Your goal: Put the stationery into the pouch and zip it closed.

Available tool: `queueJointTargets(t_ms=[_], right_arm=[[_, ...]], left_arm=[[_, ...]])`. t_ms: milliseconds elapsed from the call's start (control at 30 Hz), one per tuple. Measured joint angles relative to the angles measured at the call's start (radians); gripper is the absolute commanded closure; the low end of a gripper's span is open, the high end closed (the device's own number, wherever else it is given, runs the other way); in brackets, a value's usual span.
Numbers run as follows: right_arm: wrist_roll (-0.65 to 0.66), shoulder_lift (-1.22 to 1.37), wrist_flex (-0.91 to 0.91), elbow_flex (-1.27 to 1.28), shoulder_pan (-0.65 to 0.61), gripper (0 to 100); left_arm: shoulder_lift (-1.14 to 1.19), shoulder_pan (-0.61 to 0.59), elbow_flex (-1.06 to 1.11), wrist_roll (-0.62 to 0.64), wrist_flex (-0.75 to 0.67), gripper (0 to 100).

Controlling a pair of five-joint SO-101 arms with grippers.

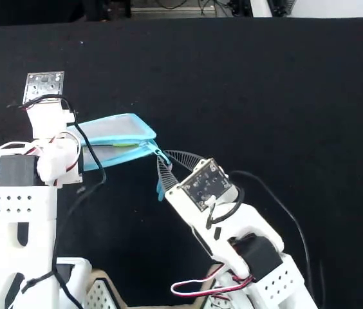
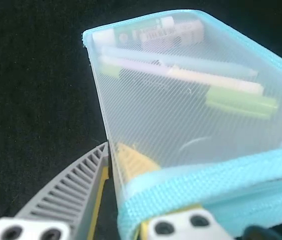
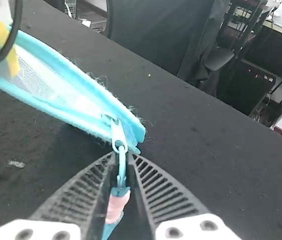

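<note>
My right gripper (image 3: 124,161) is clenched on the zipper pull cord (image 3: 122,176), with the ribbed fingers (image 3: 156,192) pinching it just behind the slider (image 3: 116,134). The slider sits at the near corner of the light-blue mesh pouch (image 3: 56,92). The pouch is held slantwise above the black table (image 1: 265,84) between my two arms. Its far end is clamped in my left gripper (image 2: 115,159), which grips the corner just below the zip tape (image 2: 216,175). One yellow pad shows through the mesh. The stationery (image 2: 206,80) is already inside: a green marker (image 2: 241,102), pale pens and a white tube, all lying along the length of the pouch. I judge the loading done and the zipping step in hand, but only at its start. The tape by my left gripper is still apart, and the slider is at the end nearest my right. I can tell from here that the last teeth have not met. The next move calls for my left gripper to open and take a new hold while my right keeps the cord. After that I would let go of the cord first, so the pouch does not twist or lift.
</note>
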Motion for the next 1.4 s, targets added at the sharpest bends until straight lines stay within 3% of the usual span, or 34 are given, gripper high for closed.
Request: queueJointTargets(t_ms=[267,467,667,833,1067,1400], right_arm=[[0.054,0.002,0.011,-0.063,-0.002,98.8],[0.064,0.043,0.014,-0.153,-0.002,98.8],[0.068,0.298,0.014,-0.334,-0.002,98.8],[0.068,0.483,0.044,-0.486,-0.002,98.8],[0.068,0.571,0.075,-0.611,-0.002,98.8],[0.069,0.717,0.025,-0.743,-0.002,98.8]], left_arm=[[0.0,0.0,-0.002,0.0,0.0,97],[0.0,0.0,-0.117,0.0,0.092,96],[0.018,-0.002,-0.192,-0.026,0.15,81],[0.021,-0.009,-0.226,-0.084,0.16,80],[0.025,-0.084,-0.454,-0.091,0.184,80],[0.023,-0.095,-0.761,-0.089,0.282,80]])
